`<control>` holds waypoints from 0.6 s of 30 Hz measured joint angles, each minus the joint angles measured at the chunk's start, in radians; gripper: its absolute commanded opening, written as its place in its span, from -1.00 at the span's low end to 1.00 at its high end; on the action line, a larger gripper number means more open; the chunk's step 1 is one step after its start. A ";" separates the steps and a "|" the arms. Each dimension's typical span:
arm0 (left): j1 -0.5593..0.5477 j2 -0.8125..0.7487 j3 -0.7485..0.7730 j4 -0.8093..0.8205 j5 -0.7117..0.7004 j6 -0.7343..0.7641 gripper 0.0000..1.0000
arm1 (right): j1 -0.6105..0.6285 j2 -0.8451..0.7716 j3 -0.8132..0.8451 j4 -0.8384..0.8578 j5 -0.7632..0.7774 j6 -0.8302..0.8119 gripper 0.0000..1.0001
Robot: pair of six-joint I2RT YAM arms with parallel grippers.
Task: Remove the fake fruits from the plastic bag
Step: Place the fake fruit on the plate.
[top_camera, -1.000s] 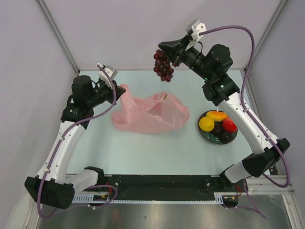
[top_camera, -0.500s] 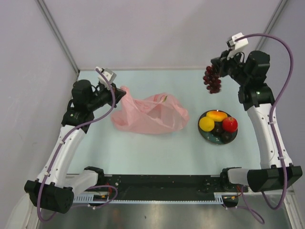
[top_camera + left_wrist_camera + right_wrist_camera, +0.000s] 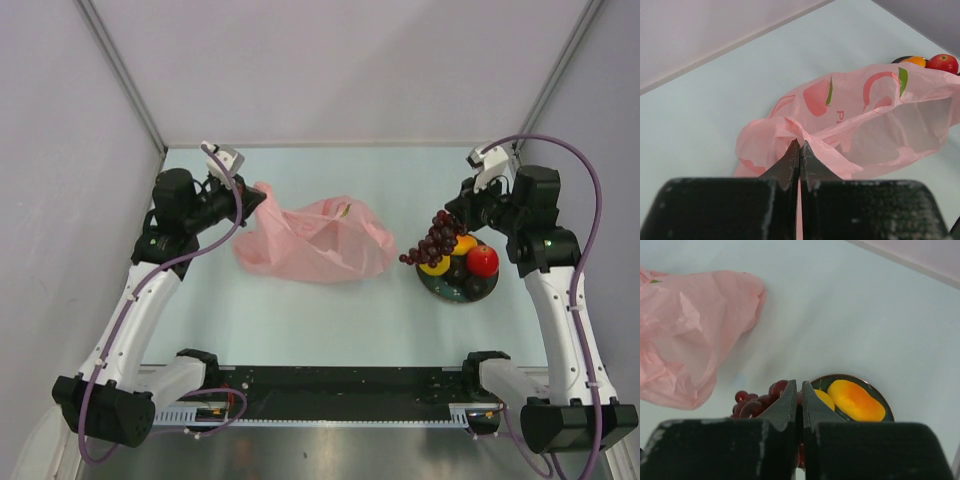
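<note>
Top view: a pale green table [image 3: 300,320] between plain grey walls [image 3: 330,70]. The pink plastic bag [image 3: 315,240] lies mid-table, and the grape bunch [image 3: 432,245] hangs at the dark plate [image 3: 472,295]'s left rim.
Left wrist: the left fingers [image 3: 790,162] are pinched shut on the bag's edge.
Right wrist: the right fingers [image 3: 787,402] are closed, apparently on the grapes' stem.

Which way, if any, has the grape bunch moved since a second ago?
Yes. In the right gripper, the grape bunch swung right and nearer, to the left side of the plate.
</note>
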 measured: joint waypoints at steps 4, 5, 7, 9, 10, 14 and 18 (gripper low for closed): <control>0.000 0.000 -0.006 0.010 0.006 -0.005 -1.00 | 0.001 -0.043 -0.024 -0.043 -0.010 0.000 -1.00; 0.000 0.000 -0.008 0.010 0.006 -0.007 -1.00 | 0.003 -0.049 -0.030 -0.056 -0.011 0.001 -1.00; 0.000 0.001 -0.016 0.011 0.010 -0.008 -1.00 | 0.007 -0.053 -0.047 -0.076 -0.014 0.002 -1.00; 0.000 0.001 -0.020 0.010 0.010 -0.009 -1.00 | 0.010 -0.056 -0.068 -0.089 -0.013 0.002 -1.00; 0.000 0.001 -0.020 0.010 0.011 -0.009 -1.00 | 0.010 -0.057 -0.082 -0.096 -0.013 0.003 -1.00; 0.000 0.001 -0.022 0.011 0.011 -0.009 -1.00 | 0.012 -0.063 -0.122 -0.127 -0.011 0.002 -1.00; 0.000 0.001 -0.030 0.010 0.012 -0.016 -0.99 | 0.013 -0.074 -0.125 -0.133 -0.011 0.004 -1.00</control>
